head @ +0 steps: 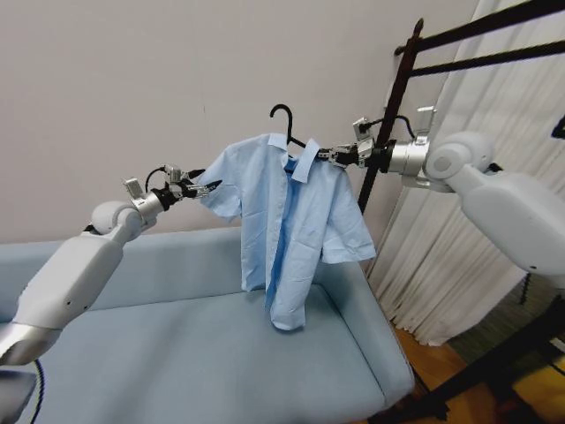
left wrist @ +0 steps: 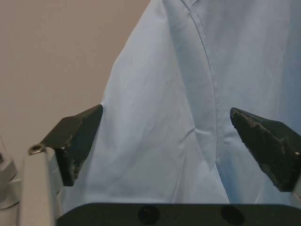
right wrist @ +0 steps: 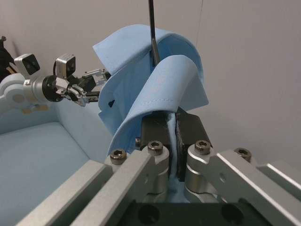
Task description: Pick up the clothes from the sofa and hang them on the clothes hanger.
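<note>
Head view: one blue shirt point(head: 291, 221) hung on one black hanger point(head: 284, 119) above one sofa point(head: 177, 353). Left wrist view: the left gripper point(left wrist: 166, 113) held its two fingers wide apart, sleeve cloth between them. Right wrist view: the right gripper point(right wrist: 175, 127) pinched the collar tight.

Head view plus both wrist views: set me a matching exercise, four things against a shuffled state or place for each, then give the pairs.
Things
1. left gripper
2. right gripper
3. hanger
4. sofa

States or places
A. light blue, below the hanging shirt
B. shut on the shirt at its collar
C. open, with shirt fabric between its spread fingers
D. black, with its hook rising out of the collar

Pairs: 1-C; 2-B; 3-D; 4-A
</note>
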`<state>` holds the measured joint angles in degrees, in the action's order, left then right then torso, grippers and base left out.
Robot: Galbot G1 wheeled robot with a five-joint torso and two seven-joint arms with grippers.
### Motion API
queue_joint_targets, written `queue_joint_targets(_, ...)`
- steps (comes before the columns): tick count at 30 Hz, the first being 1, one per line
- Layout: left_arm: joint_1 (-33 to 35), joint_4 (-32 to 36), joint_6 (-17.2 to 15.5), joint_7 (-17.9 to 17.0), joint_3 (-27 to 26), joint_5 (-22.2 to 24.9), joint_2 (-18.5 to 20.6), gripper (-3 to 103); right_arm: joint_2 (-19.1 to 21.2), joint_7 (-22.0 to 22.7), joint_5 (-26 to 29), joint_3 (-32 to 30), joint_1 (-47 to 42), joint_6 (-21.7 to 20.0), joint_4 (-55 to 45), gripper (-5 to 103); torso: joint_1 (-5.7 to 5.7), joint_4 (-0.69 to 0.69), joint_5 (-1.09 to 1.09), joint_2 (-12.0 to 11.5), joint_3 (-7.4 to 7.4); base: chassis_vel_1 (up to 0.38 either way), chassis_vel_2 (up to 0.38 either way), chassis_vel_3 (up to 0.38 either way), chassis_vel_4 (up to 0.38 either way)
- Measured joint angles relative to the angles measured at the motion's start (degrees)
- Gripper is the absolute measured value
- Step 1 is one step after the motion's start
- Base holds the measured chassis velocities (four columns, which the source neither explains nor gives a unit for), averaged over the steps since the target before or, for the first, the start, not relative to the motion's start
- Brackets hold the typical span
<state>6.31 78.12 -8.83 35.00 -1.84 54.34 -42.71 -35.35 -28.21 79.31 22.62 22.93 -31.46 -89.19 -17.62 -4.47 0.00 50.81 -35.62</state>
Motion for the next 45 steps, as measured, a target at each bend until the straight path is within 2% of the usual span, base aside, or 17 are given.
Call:
queue_joint_targets(1,0.0,0.0,-0.08,0.31,0.02,0.01,0.01,84,-0.14,0.07,0.11,0.08,0.16,-0.04,0.01,2,0.0,0.0,0.0,0.0,0.0,0.0,0.0,0.0,0.0)
queue_joint_targets(3,-0.02,0.0,-0.09,0.46,0.05,0.01,0.01,84,-0.18,0.1,0.19,0.11,0.22,-0.07,0.01,2,0.0,0.01,0.0,0.0,0.0,0.0,0.0,0.0,0.0)
queue_joint_targets(4,-0.05,-0.01,-0.12,0.72,0.12,0.01,0.02,78,-0.22,0.19,0.3,0.13,0.27,-0.1,-0.02,2,0.0,0.01,0.0,0.0,0.0,0.0,0.0,0.0,0.0)
queue_joint_targets(5,-0.09,-0.04,-0.16,1.13,0.22,0.01,0.03,68,-0.25,0.38,0.59,0.22,0.37,-0.19,-0.25,2,0.0,0.0,0.0,0.0,0.0,0.0,0.0,0.0,0.0)
queue_joint_targets(7,-0.09,-0.04,-0.21,1.21,0.23,0.02,0.03,68,-0.25,0.42,0.67,0.24,0.38,-0.2,-0.32,2,0.0,0.0,0.0,0.0,0.0,0.0,0.0,0.0,0.0)
queue_joint_targets(9,0.02,-0.12,-0.31,1.7,0.23,0.06,0.03,56,-0.23,0.61,0.96,0.28,0.39,-0.26,-0.51,2,0.0,0.0,0.0,0.0,0.0,0.0,0.0,0.0,0.0)
queue_joint_targets(10,0.02,-0.12,-0.31,1.7,0.23,0.06,0.03,56,-0.23,0.61,0.96,0.28,0.39,-0.26,-0.51,2,0.0,0.0,0.0,0.0,0.0,0.0,0.0,0.0,0.0)
queue_joint_targets(14,0.24,-0.17,-0.32,2.37,0.21,0.13,0.33,34,-0.04,0.74,1.16,0.32,0.43,-0.3,-0.73,2,0.0,0.0,0.0,0.0,0.0,0.0,0.0,0.0,0.0)
queue_joint_targets(16,0.27,-0.14,-0.32,2.55,0.18,0.16,0.43,34,-0.03,0.79,1.16,0.32,0.43,-0.3,-0.73,2,0.0,0.0,0.0,0.0,0.0,0.0,0.0,0.0,0.0)
queue_joint_targets(19,0.28,-0.17,-0.32,3.12,0.11,0.29,0.76,18,-0.03,0.8,1.16,0.32,0.45,-0.3,-0.67,2,0.0,0.0,0.0,0.0,0.0,0.0,0.0,0.0,0.0)
queue_joint_targets(20,0.28,-0.17,-0.32,3.12,0.11,0.29,0.76,18,-0.03,0.8,1.16,0.32,0.45,-0.3,-0.67,2,0.0,0.0,0.0,0.0,0.0,0.0,0.0,0.0,0.0)
queue_joint_targets(22,0.25,-0.31,-0.32,3.5,0.09,0.35,0.9,7,0.03,0.78,1.13,0.32,0.46,-0.3,-0.75,2,0.0,0.0,0.0,0.0,0.0,0.0,0.0,0.0,0.0)
queue_joint_targets(24,0.22,-0.32,-0.32,3.65,0.05,0.4,0.91,3,0.08,0.69,1.05,0.32,0.47,-0.3,-0.76,2,0.0,0.0,0.0,0.0,0.0,0.0,0.0,0.0,0.0)
queue_joint_targets(45,-0.39,-2.59,0.13,4.79,-0.61,0.95,1.76,0,0.58,-0.2,-2.66,0.34,0.3,0.67,1.09,2,0.0,0.0,0.0,0.0,0.0,0.0,0.0,0.0,0.0)
